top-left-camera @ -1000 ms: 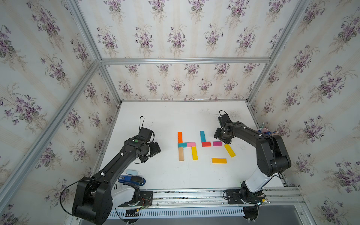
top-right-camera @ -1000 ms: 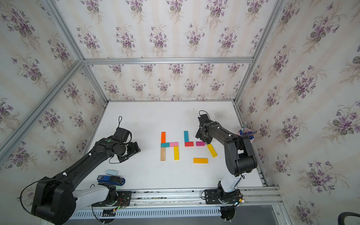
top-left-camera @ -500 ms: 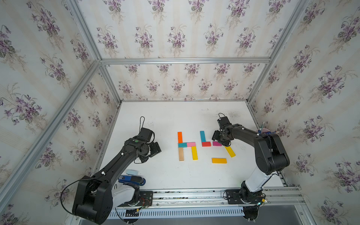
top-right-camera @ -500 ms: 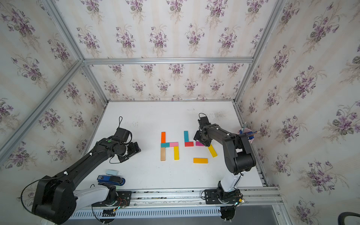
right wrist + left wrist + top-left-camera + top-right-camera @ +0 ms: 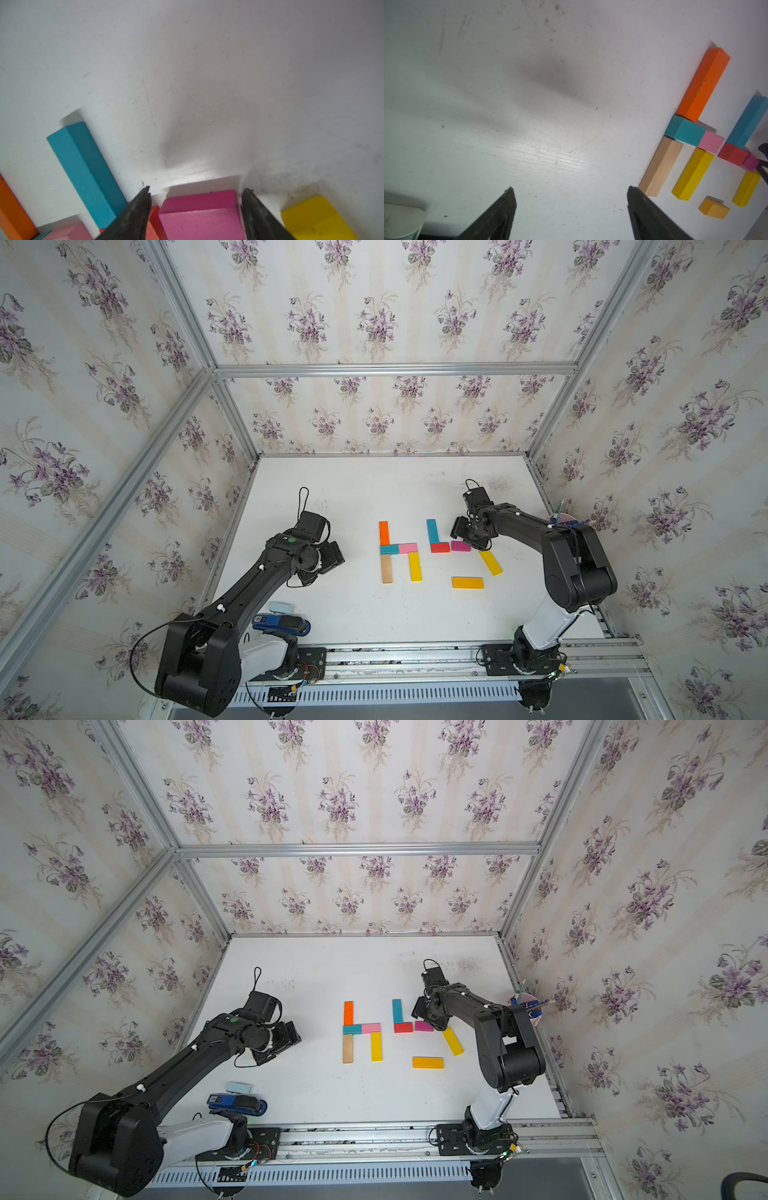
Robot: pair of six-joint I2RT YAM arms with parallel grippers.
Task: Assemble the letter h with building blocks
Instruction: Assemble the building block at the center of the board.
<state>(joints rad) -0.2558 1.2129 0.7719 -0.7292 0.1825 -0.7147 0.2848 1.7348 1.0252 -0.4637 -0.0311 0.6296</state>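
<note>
In both top views five building blocks form the letter h [image 5: 395, 549]: orange [image 5: 383, 533], short teal [image 5: 389, 549] and wood [image 5: 386, 568] as stem, pink [image 5: 408, 548] as bar, yellow [image 5: 414, 566] as leg. To its right a long teal block [image 5: 432, 531] stands above a red block [image 5: 440, 547], and a magenta block [image 5: 460, 546] lies just right of the red one, with a slim gap between them. My right gripper [image 5: 471, 540] [image 5: 197, 188] is open astride the magenta block [image 5: 199, 214], with slim gaps at both fingers. My left gripper [image 5: 332, 558] [image 5: 570, 188] is open and empty over bare table, left of the h.
A tilted yellow block [image 5: 490, 562] and an orange-yellow block [image 5: 467, 582] lie loose in front of the right gripper. A pale blue pad [image 5: 281, 607] and a dark blue stapler-like object [image 5: 282, 623] sit at the front left. A pen cup [image 5: 563, 520] stands at the right wall.
My right gripper has shifted a little toward the front over the magenta block and its jaws have widened. The left arm has not moved.
</note>
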